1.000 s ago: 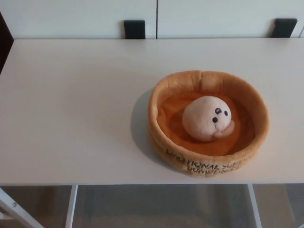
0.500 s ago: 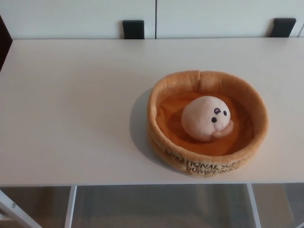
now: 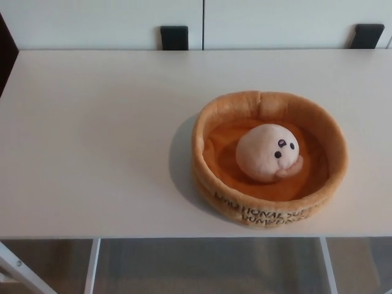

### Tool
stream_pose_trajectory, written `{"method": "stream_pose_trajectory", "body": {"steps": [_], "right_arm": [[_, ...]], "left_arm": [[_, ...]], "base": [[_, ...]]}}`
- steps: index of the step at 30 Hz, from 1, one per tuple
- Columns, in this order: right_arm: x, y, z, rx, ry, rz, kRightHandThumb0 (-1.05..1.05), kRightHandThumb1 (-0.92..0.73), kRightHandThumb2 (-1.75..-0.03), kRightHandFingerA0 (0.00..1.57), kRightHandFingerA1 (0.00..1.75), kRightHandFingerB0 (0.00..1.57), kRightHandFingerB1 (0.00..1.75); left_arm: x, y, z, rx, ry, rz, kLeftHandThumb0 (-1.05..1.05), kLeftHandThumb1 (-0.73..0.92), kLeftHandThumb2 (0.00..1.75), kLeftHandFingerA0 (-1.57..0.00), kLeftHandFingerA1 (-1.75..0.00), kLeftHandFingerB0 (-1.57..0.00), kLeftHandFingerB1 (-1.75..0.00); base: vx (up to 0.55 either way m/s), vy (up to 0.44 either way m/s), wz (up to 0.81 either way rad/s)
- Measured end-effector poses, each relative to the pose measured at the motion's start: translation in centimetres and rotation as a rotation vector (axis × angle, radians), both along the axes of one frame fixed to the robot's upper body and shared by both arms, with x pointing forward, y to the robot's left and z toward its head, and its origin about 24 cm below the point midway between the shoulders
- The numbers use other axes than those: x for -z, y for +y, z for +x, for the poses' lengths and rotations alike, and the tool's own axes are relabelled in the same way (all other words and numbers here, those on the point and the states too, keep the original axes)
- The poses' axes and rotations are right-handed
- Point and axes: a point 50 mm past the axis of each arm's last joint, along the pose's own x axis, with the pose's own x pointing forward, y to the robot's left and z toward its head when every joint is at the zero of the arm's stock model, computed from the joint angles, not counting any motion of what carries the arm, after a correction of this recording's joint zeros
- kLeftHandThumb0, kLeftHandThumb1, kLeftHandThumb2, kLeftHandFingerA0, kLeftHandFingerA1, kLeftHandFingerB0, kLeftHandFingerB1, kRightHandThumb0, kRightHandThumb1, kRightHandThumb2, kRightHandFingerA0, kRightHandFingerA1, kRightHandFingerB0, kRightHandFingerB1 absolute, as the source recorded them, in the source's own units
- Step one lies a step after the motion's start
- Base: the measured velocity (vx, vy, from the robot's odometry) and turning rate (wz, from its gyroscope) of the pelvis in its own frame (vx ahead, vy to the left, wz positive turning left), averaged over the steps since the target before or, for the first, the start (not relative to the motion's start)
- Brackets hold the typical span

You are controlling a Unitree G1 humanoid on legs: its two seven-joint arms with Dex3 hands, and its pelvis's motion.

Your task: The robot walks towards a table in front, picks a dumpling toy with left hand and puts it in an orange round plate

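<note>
A pale plush dumpling toy (image 3: pixel 268 152) with two dark eyes lies inside a round orange plush plate (image 3: pixel 211 122) with a raised tan rim and black lettering on its front wall. The plate stands on the right half of a white table (image 3: pixel 92 141), near its front edge. Neither of my hands shows in the head view.
The table's front edge runs across the lower picture, with white legs (image 3: pixel 92 264) and floor below. Behind the table is a white wall or cabinet front with two black fittings (image 3: pixel 174 37) at the table's far edge.
Only the camera has swayed by a few pixels; the dumpling and plate lie as before.
</note>
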Motion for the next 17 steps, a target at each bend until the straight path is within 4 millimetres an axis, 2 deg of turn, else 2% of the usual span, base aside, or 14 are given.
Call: {"method": "stream_pose_trajectory", "body": {"steps": [8,9,13,14,15,17], "right_arm": [[-0.1,0.0,0.6,-0.012,-0.004,0.001,-0.44,-0.59,-0.79,0.63,0.55,0.36,0.43],[-0.1,0.0,0.7,-0.012,-0.004,0.001,-0.37,-0.69,-0.60,0.61,0.41,0.40,0.33],[-0.1,0.0,0.9,-0.015,-0.001,0.005,-0.36,-0.69,-0.61,0.58,0.40,0.40,0.33],[-0.1,0.0,1.0,-0.016,-0.001,0.006,-0.36,-0.69,-0.61,0.59,0.41,0.40,0.33],[-0.1,-0.1,1.0,-0.017,0.001,0.007,-0.44,-0.59,-0.79,0.58,0.53,0.35,0.43],[-0.1,-0.1,1.0,-0.017,0.003,0.008,-0.44,-0.59,-0.79,0.58,0.53,0.35,0.43]], "left_arm": [[-0.2,0.0,1.2,0.023,-0.101,0.053,-0.38,0.59,0.58,-0.73,-0.79,-0.26,-0.31],[-0.2,0.0,1.3,0.025,-0.107,0.054,-0.36,0.59,0.58,-0.72,-0.73,-0.26,-0.30],[-0.3,0.0,1.7,0.031,-0.130,0.058,-0.39,0.59,0.59,-0.69,-0.68,-0.26,-0.31],[-0.3,0.0,1.7,0.031,-0.131,0.058,-0.36,0.59,0.58,-0.73,-0.79,-0.25,-0.31],[-0.3,0.0,1.8,0.032,-0.135,0.059,-0.36,0.57,0.57,-0.72,-0.79,-0.26,-0.31],[-0.3,-0.1,1.9,0.035,-0.139,0.060,-0.36,0.57,0.57,-0.72,-0.79,-0.26,-0.31]], "base": [[0.00,0.000,0.00],[0.00,0.000,0.00],[0.00,0.000,0.00],[0.00,0.000,0.00],[0.00,0.000,0.00],[0.00,0.000,0.00]]}}
